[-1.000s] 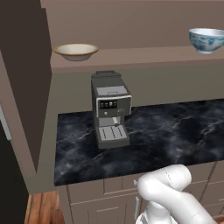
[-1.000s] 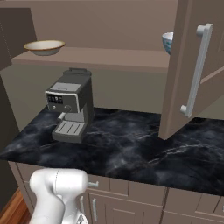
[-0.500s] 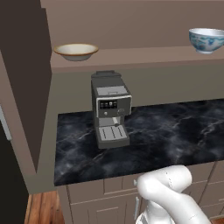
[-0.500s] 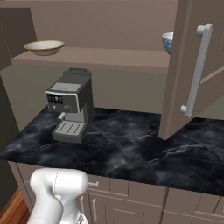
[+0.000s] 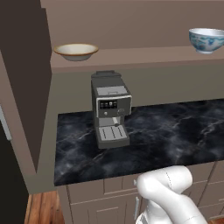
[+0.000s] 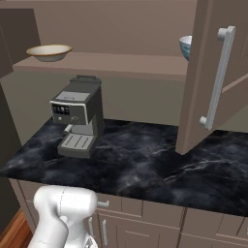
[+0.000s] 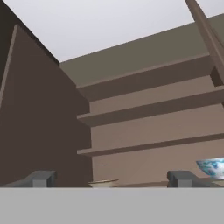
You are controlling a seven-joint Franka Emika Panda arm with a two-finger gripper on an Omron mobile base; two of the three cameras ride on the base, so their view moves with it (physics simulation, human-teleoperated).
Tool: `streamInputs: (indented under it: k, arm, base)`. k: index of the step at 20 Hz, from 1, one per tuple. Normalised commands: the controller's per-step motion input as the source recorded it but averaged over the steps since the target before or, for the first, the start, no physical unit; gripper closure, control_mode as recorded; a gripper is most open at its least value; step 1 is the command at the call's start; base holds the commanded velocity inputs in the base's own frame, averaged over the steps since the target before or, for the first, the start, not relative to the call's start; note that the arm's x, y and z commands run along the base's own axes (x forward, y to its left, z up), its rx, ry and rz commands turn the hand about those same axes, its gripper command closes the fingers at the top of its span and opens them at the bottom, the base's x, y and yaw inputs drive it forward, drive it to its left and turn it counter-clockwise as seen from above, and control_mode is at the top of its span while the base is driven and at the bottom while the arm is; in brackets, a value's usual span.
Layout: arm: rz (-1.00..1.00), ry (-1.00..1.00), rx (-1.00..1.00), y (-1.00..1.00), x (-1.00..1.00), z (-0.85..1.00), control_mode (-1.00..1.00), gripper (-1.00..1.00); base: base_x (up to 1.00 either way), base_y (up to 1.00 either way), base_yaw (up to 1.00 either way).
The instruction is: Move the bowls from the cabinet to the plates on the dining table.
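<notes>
The cabinet stands open, its brown shelf (image 5: 140, 57) bare between two bowls. At the shelf's left end sits the wide cream bowl (image 5: 75, 51) (image 6: 49, 51). The white bowl with blue flowers (image 5: 206, 40) rests at the right end, half hidden behind the open door (image 6: 213, 72) in the right base view. In the hand view my gripper (image 7: 111, 179) is open and holds nothing. It looks up at the shelves from below, with the cream bowl (image 7: 103, 183) far off between the fingertips and the blue bowl (image 7: 212, 167) to the right. The plates and dining table are out of view.
A grey coffee machine (image 5: 110, 109) (image 6: 77, 116) stands on the black marble counter (image 5: 175, 131) under the shelf. The cabinet's left door (image 5: 22, 87) hangs open at the left. Drawers with short handles (image 6: 126, 213) sit below the counter, close to my arm's white elbow (image 5: 168, 190).
</notes>
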Motion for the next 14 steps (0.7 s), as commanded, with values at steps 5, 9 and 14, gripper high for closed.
streamInputs:
  k: [5,9,14]
  arm:
    - [0.0,0.11,0.0,0.09,0.39,0.37,-1.0,-1.0]
    - [0.0,0.11,-0.01,0.03,0.39,0.4,-1.0,-1.0]
    - [-0.02,0.12,-0.04,0.05,0.37,0.42,-1.0,-1.0]
  base:
    - [0.0,0.0,0.0]
    - [0.0,0.0,0.0]
    - [0.0,0.0,0.0]
